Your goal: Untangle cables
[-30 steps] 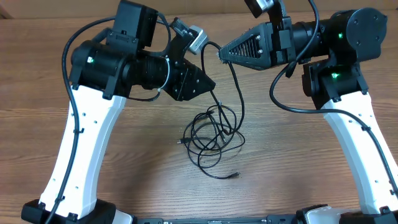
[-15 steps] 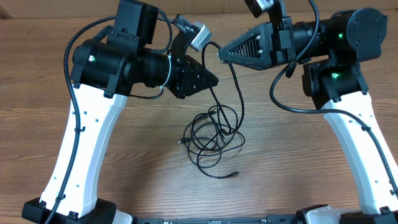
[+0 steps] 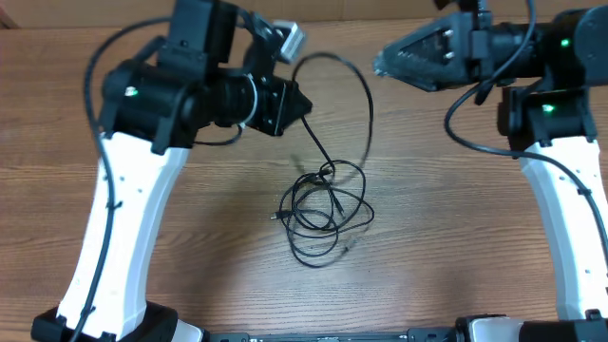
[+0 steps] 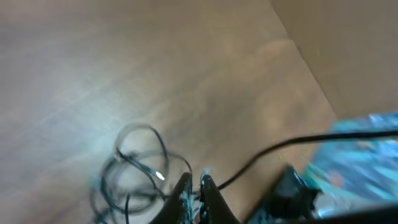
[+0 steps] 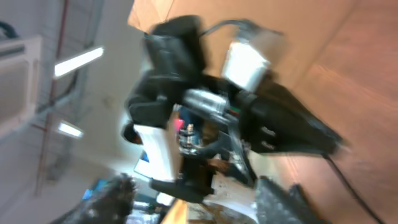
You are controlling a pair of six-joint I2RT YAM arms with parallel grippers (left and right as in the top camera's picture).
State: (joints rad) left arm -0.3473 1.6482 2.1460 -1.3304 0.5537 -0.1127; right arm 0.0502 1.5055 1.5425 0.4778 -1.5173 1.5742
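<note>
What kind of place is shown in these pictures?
Probably a robotics lab or workshop: two robot arms work at a wooden table with tangled cables, and the right wrist view shows strip lights on a bare ceiling.

cables [image 4: 134,162] blurred, cut off at bottom

Bare table [image 3: 446,247] lies open either side of the cables [image 3: 323,214]; a raised cable loop [image 3: 367,95] hangs between left gripper [image 3: 306,102] and right gripper [image 3: 381,64].

Blurred left arm [image 5: 168,124], ceiling lights [image 5: 78,61] behind, its tool [image 5: 329,146] pinched shut, black cable [image 5: 351,190] leading off over wooden table [image 5: 367,74]
</note>
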